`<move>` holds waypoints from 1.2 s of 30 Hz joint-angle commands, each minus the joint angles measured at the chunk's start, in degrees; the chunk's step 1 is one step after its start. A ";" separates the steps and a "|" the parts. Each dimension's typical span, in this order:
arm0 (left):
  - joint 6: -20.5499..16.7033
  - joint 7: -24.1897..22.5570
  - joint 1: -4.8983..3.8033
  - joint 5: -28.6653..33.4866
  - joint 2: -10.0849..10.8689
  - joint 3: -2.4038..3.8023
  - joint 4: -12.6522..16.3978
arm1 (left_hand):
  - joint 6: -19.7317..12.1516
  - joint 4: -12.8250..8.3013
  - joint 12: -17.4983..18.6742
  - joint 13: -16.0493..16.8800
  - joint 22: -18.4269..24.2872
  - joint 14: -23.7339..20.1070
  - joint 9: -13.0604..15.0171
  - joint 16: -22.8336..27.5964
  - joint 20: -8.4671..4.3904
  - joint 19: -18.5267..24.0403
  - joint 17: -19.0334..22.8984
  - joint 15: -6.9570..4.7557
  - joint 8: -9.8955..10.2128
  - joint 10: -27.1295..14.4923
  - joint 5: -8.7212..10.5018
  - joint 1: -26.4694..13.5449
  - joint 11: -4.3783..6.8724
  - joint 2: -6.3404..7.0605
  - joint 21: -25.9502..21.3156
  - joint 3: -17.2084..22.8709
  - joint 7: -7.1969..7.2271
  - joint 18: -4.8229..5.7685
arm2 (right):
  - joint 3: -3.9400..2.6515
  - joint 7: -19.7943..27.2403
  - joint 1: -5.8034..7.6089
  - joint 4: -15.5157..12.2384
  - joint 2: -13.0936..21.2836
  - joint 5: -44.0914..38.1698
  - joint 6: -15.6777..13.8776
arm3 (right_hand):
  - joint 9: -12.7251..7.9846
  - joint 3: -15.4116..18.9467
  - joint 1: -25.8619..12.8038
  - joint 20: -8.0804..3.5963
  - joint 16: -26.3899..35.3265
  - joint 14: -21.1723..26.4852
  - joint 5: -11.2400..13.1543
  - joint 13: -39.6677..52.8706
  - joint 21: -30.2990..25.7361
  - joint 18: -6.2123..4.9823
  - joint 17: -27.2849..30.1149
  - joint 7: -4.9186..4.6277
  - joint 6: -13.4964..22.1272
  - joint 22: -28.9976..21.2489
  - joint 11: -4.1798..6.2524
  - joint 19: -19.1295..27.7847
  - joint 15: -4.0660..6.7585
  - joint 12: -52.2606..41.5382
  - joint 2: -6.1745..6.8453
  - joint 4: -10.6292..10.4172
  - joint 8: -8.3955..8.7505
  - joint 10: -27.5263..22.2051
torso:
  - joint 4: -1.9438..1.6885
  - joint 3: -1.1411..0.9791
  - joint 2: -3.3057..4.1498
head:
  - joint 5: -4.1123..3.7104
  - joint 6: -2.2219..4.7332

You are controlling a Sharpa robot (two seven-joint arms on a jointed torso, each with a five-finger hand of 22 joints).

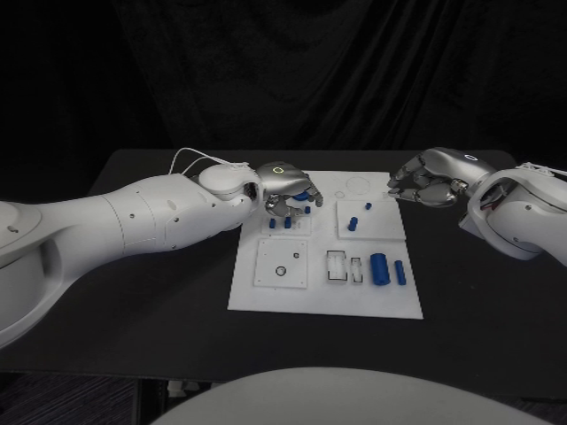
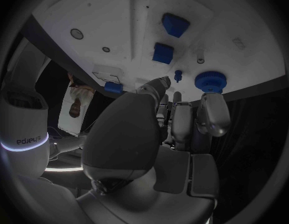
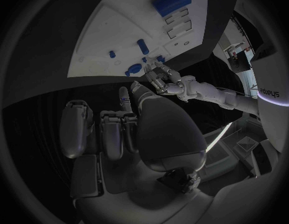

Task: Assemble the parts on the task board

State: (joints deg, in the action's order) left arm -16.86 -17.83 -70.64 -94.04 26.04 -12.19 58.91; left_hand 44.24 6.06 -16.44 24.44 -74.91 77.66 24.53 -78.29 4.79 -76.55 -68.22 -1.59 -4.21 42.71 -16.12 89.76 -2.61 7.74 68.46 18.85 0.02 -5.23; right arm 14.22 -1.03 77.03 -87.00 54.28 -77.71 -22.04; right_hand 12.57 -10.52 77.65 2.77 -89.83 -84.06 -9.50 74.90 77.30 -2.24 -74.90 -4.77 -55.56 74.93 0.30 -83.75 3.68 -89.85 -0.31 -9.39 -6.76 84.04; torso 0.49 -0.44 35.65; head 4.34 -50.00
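Note:
The white task board [image 1: 324,292] lies mid-table. My left hand [image 1: 283,188] hovers over its far left corner with fingers [image 2: 181,117] spread and nothing gripped. A blue gear [image 2: 211,80] lies on the board just past one fingertip; the same gear [image 1: 306,197] sits under the hand. A small blue peg [image 2: 178,75] and two blue blocks [image 2: 162,53] lie beyond it. My right hand [image 1: 431,180] hangs off the board's far right edge, fingers [image 3: 113,129] loosely bent and holding nothing. The board [image 3: 113,30] and my left hand [image 3: 163,79] lie ahead of it.
On the board's near right lie a thick blue cylinder [image 1: 378,267], a slim blue one [image 1: 400,272] and two white pieces [image 1: 336,266]. A ring [image 1: 281,271] marks the near left square. Bare black table [image 1: 488,310] flanks the board.

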 commanded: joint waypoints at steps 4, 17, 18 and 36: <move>1.54 1.10 0.06 -2.16 -1.25 0.06 -1.26 | 1.70 -0.62 -0.35 -0.29 -8.50 0.01 -0.39 -0.05 -0.03 -0.06 0.41 0.15 -0.60 0.55 -0.75 -0.29 -0.09 0.47 -0.26 0.59 -0.06 0.24 | -0.04 -0.49 -0.13 -0.04 -0.21 -0.04 -0.16 | 0.09 0.31 -0.43 -0.05 -0.17 -5.94 -0.13 15.10 -0.28 -0.79 -15.10 0.11 -0.48 11.07 0.14 0.05 0.05 -0.15 0.05 0.16 -0.23 5.96 | 0.19 -0.15 0.54 | 0.08 0.00; 2.26 1.43 0.06 -2.23 -3.09 0.07 -3.56 | 4.89 -1.14 -2.07 0.65 -8.57 0.05 -0.62 -0.21 -0.02 -0.20 0.43 0.15 -1.57 2.85 -0.59 -1.14 -0.07 0.34 -0.02 1.44 -0.83 0.28 | -0.04 -0.71 -0.13 0.13 -0.78 -0.04 0.20 | 0.08 0.18 -0.28 -0.05 -0.17 -5.94 -0.16 15.10 -0.39 -0.82 -15.10 0.11 -0.51 11.04 0.14 0.10 0.05 -0.15 -0.07 0.30 -0.20 5.96 | 0.48 -0.34 0.74 | -0.01 0.00; 2.29 1.49 0.06 -2.23 -3.16 0.07 -3.75 | 5.05 -1.17 -2.16 0.71 -8.57 0.05 -0.60 -0.21 -0.02 -0.20 0.45 0.14 -1.63 2.95 -0.60 -1.17 -0.07 0.33 -0.01 1.47 -0.88 0.28 | -0.04 -0.73 -0.13 0.16 -0.80 -0.04 0.22 | 0.08 0.18 -0.28 -0.05 -0.17 -5.94 -0.16 15.10 -0.39 -0.82 -15.10 0.11 -0.51 11.04 0.14 0.10 0.05 -0.15 -0.07 0.30 -0.20 5.96 | 0.45 -0.30 0.75 | -0.03 0.00; 2.85 1.93 0.07 -2.23 -4.07 0.07 -6.03 | 6.62 -1.34 -3.03 1.46 -8.55 -0.34 -0.43 0.22 -0.09 -0.22 1.32 -0.02 -2.15 4.05 -0.43 -1.71 0.18 0.11 -0.03 1.79 -1.40 0.27 | -0.04 -0.81 -0.14 0.44 -1.38 -0.04 0.66 | 0.08 0.18 -0.28 -0.06 -0.17 -5.94 -0.16 15.10 -0.40 -0.82 -15.10 0.11 -0.51 11.04 0.14 0.11 0.05 -0.15 -0.07 0.31 -0.19 5.96 | 0.89 -0.39 1.11 | 0.20 0.00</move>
State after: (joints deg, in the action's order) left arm -14.57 -15.81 -70.64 -95.95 22.16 -12.18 53.01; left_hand 50.46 4.57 -19.29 25.84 -74.90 77.71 24.04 -78.28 4.72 -76.61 -66.95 -1.53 -6.21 46.50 -16.74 88.74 -2.45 7.81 68.46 20.35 -1.46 -5.26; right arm 14.24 -1.12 77.01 -86.57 52.91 -77.67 -21.62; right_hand 12.57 -10.49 77.65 2.77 -89.83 -84.06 -9.50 74.90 77.15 -2.24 -74.91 -4.57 -55.76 74.91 0.30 -83.75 3.68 -89.85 -0.31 -9.36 -6.76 84.04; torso 1.36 -0.81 36.72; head 4.61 -50.00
